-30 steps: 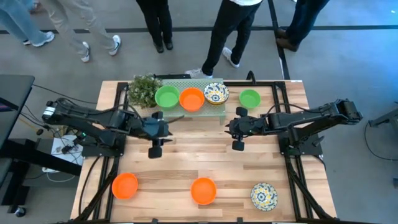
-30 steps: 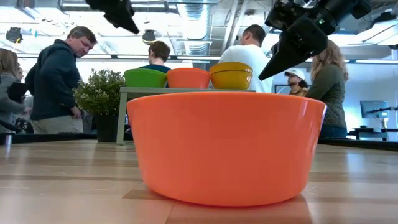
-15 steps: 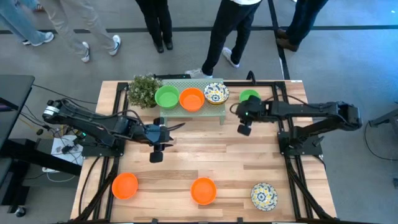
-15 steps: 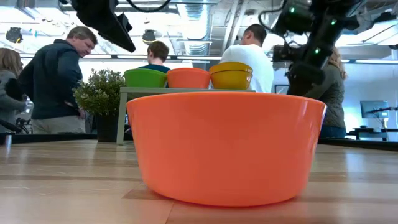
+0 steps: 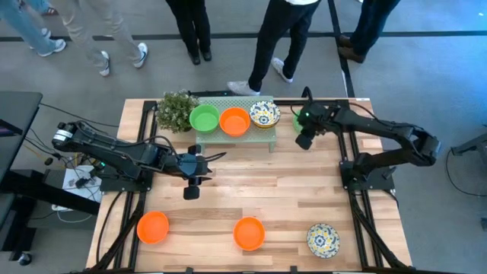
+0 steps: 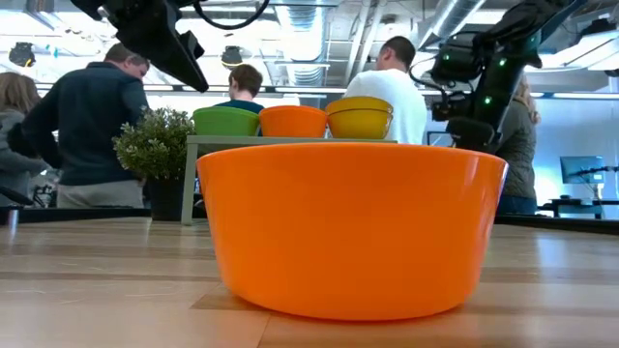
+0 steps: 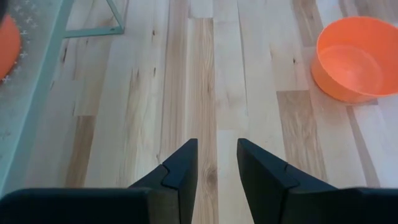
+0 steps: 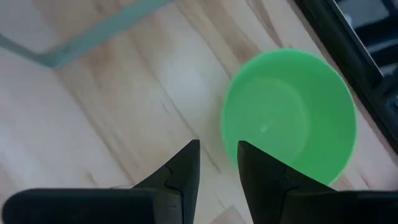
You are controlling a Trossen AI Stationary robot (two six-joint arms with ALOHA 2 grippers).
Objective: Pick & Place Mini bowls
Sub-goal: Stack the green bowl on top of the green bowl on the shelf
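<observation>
right arm swings to the lone green bowl at the desk's far right corner

over the last second the right gripper (image 5: 304, 141) has moved from mid-desk out to the far edge and now hangs just over the green mini bowl (image 8: 289, 112), jaws narrowly parted and empty, their tips at its near rim; i judge a pick of this bowl is about to start. the left gripper (image 5: 190, 190) has barely shifted, jaws also narrowly apart and empty over bare wood left of centre. three bowls sit on the pale green stand (image 5: 232, 134) at the far edge; two orange bowls (image 5: 249, 233) and a floral one (image 5: 323, 240) stay along the near edge. no brand, label or writing is readable.
</observation>
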